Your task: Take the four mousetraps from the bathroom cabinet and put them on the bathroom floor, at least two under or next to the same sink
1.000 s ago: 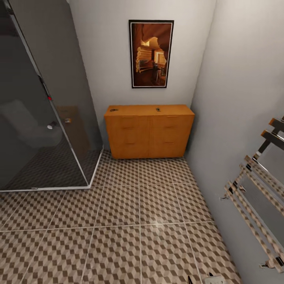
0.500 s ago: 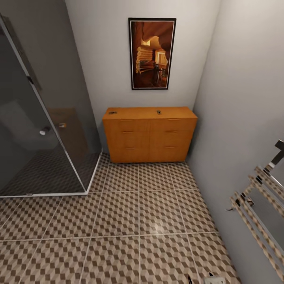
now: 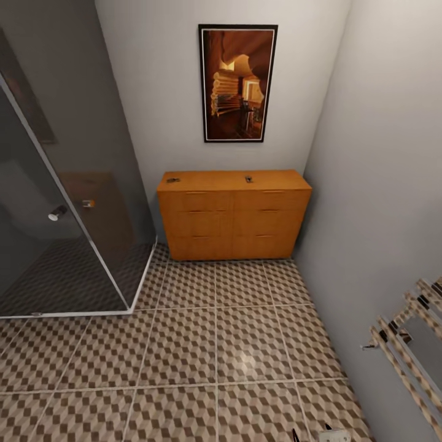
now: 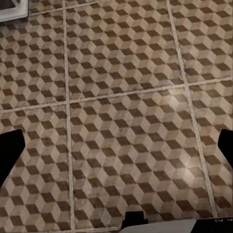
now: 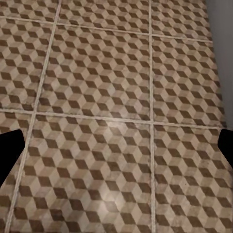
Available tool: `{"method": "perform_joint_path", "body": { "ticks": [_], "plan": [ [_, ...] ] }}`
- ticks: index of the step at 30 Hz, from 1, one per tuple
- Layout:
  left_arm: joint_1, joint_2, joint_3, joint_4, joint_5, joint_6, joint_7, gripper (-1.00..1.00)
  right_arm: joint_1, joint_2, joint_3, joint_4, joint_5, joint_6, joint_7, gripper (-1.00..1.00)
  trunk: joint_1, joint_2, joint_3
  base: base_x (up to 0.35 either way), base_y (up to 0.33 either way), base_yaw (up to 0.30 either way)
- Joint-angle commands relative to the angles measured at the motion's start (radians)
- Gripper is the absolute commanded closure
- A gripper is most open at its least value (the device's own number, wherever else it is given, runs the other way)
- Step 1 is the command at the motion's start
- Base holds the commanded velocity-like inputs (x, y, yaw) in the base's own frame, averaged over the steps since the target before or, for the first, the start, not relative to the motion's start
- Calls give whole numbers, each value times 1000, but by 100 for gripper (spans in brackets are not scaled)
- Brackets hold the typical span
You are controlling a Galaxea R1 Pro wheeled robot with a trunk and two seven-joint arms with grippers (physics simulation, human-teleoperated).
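mousetraps [image 3: 174, 180]: two small dark specks sit on top of the cabinet [image 3: 233, 215], one near its left end, the other [image 3: 248, 179] about mid-top. too small to be sure of either; the remaining traps not made out.

cabinet stands against the far wall under a framed picture [image 3: 237, 83], all six drawers shut flush.

step in hand, as i judge it: the approach. nothing gripped, nothing yet on the bathroom floor [image 3: 215, 344]. sink not found from this spot.

next move calls for rolling straight ahead until the cabinet top is in arm reach, then raising an arm over a trap.

room to move:
- open tile lane straight to the cabinet front.
- glass shower enclosure [image 3: 67, 202] on the left, its corner frame and base rail edging the lane.
- right wall close, with a chrome towel rail [image 3: 405, 344] jutting out near the robot. likely snag for the right arm.

left gripper [image 4: 116, 145]: dark fingertips at the two sides of the wrist view, spread wide, only floor between.
right gripper [image 5: 116, 145]: same, fingers apart over bare tile.
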Motion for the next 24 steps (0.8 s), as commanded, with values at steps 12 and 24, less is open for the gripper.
{"method": "perform_joint_path", "body": {
  "ticks": [12,24],
  "plan": [
    [-2,-1,-9,5,6,-6,3,-100,-1,0,9,2,-5,-11,-1,-100,1,-2,-2,241,0,0],
    [-2,-1,-9,4,6,-6,3,-100,-1,0,10,9,-4,-44,-1,-100,1,-2,-2,231,0,0]
  ]
}}
